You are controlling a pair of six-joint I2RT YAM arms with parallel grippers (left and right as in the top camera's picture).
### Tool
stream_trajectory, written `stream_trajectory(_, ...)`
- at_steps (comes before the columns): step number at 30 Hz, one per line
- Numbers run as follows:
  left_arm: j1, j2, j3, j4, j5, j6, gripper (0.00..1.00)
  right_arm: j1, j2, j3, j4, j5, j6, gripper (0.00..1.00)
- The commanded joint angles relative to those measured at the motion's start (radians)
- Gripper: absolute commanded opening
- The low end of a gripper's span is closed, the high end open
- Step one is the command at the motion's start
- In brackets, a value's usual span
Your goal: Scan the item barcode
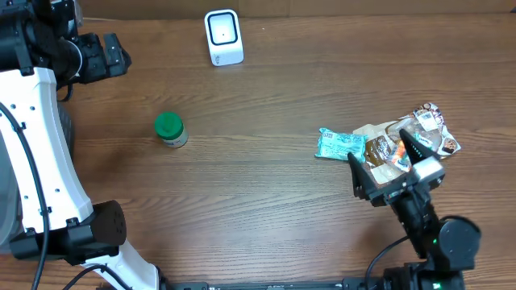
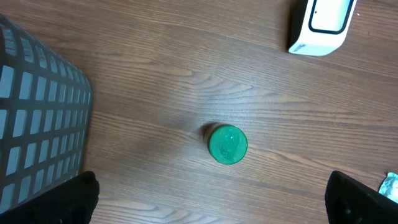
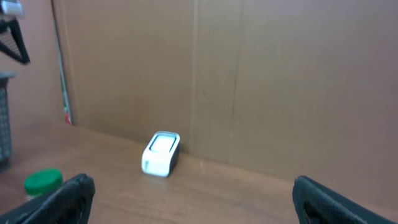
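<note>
With right claw (image 1: 385, 161) spread wide above crinkly orange-and-white snack packet (image 1: 429, 122) near right tabletop edge, lower squarely, pinch that packet alone, present barcode to white box scanner (image 1: 223, 36); leave left claw (image 2: 210, 180) wide.

On my table (image 1: 266, 201): one white scanner (image 1: 223, 36), one green-lidded jar (image 1: 170, 129), one teal packet (image 1: 339, 143), one grey basket (image 2: 37, 118); heaped snack packets (image 1: 427, 129) too jumbled to count.

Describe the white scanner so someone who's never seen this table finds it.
Follow the wooden table to its far edge by the cardboard wall. The scanner stands alone there: a small white box with a dark-rimmed window, unlike the green-lidded jar and snack packets.
</note>
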Motion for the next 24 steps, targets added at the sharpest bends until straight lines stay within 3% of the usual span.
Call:
stream_trajectory(1,-0.007,-0.003,0.001,0.002,-0.006,0.019,0.99,0.018,-0.074,-0.086,0.044,0.041,-0.002,1.00)
stream_trajectory(12,-0.007,-0.003,0.001,0.002,-0.006,0.019,1.00,0.023,-0.278,-0.259,0.068,0.101,-0.003,1.00)
stream_trajectory(19,-0.007,-0.003,0.001,0.002,-0.006,0.019,1.00,0.023,-0.308,-0.268,-0.011,0.111,-0.006,1.00)
stream_trajectory(24,-0.007,-0.003,0.001,0.002,-0.006,0.019,0.99,0.023,-0.307,-0.268,-0.206,0.089,0.015,1.00)
